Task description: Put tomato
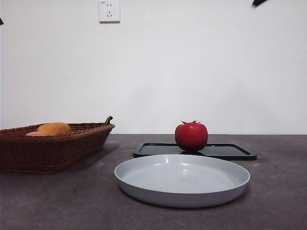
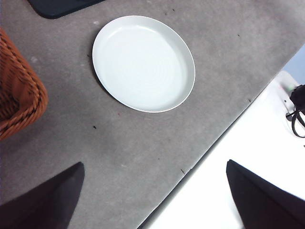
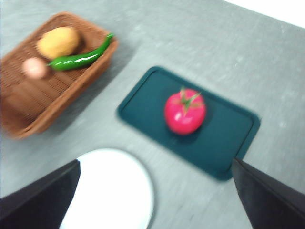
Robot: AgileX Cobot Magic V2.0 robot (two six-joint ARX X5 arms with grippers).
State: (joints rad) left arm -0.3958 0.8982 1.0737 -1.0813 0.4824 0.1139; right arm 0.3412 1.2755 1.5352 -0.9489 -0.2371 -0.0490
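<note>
Honestly, nothing is being touched yet, and the risks are all lying ahead. Over toward the left edge of the bench, the wicker basket (image 1: 53,146) is sitting with an orange-yellow fruit (image 1: 54,128), a pinkish round thing (image 3: 34,67) and a green chilli (image 3: 80,58) in it; an arm swinging in low from that side could be clipping its raised rim. Moving along, the left gripper (image 2: 155,200) is hanging high with its jaws spread wide and holding nothing, looking down on the empty white plate (image 2: 143,62) near the front edge of the bench. The plate's sloping rim is looking shallow, so I reckon a round thing let go too high or off-centre could be rolling out and heading for that front edge. Just behind the plate, the tomato (image 1: 191,136) is resting upright, stem up, on the dark tray (image 1: 225,151), roughly in its middle. Its skin is looking glossy and round, so a pinch off its widest part could be squirting it across the tray. The right gripper (image 3: 157,200) is hovering above, jaws spread apart and empty, well clear of the tomato. Open bench is lying to the right of the tray and plate, giving that arm the freest way down.
</note>
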